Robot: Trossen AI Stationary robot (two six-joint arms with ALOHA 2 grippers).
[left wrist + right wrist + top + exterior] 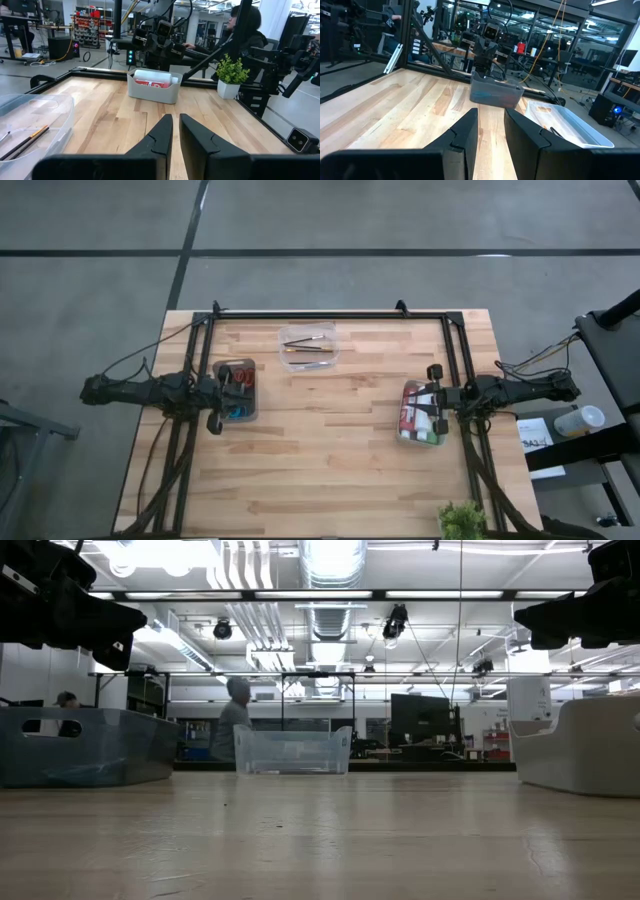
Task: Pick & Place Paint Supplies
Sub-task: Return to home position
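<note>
Step in hand: return both arms to the home position.

1. Check the left gripper (175, 122). Its fingers stand a narrow gap apart and hold nothing. It sits at the left edge of the table (330, 470), beside the dark bin (255, 390), and faces across the table.
2. Check the right gripper (490, 117). Its fingers are parted somewhat wider and are likewise empty. It sits at the right edge, beside the pale bin (404, 395).
3. Bring each arm back along its own side of the table. The low view shows both arms high above the tabletop, so hold that height until each arm is clear of the bin rim next to it.
4. Do not sweep either arm across the middle of the table, so that the clear bin (330, 330) at the back centre is not disturbed.

Inventory:
- Arms: two. Bins: three. Plant (461, 520): one, at the front right corner.
- Paint bottles (420, 420): in the pale bin, with red, green and white showing.
- Brushes (308, 346): in the clear bin.
- Scissors (238, 378): in the dark bin, with red and blue handles showing.
- The contents overlap from above, so treat these as estimates: about three brushes, three or four bottles, at least two pairs of scissors.
</note>
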